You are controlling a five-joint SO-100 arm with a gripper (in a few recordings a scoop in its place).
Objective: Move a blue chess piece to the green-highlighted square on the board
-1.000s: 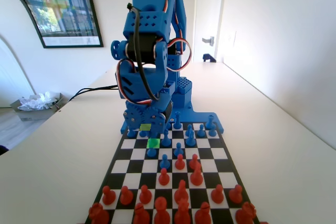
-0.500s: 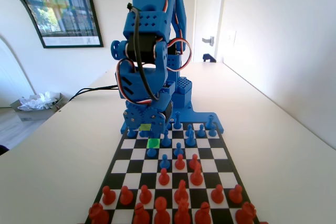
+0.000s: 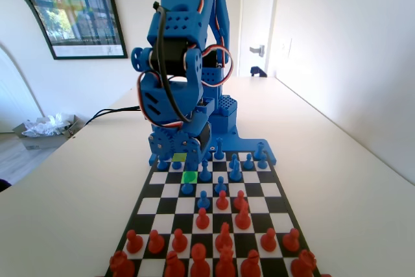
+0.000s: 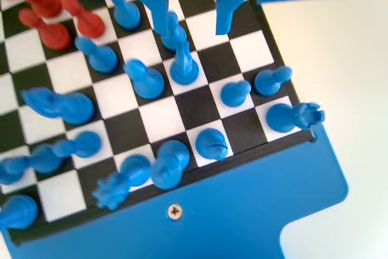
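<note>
In the fixed view the green-highlighted square (image 3: pixel 189 176) in the board's (image 3: pixel 258 190) far half has a blue piece on it, with a blue pawn (image 3: pixel 187 188) on the square just in front of it. My gripper (image 3: pixel 187 157) hangs low over the blue rows behind that square. From the wrist view the gripper (image 4: pixel 195 27) is open, and bare board (image 4: pixel 159 117) squares show between its jaws. A taller blue piece (image 4: pixel 182 65) stands right below the left jaw's tip. Blue pawns (image 4: pixel 235 92) stand around it, none held.
A duller yellow-green square (image 3: pixel 179 157) lies one row behind the green one. Blue pieces (image 3: pixel 235 172) crowd the far rows. Red pieces (image 3: pixel 222 200) reach into the middle and fill the near rows. The arm's base (image 3: pixel 224 121) stands behind the board.
In the fixed view the arm's upper part has risen and swung slightly to the left. No piece has moved.
</note>
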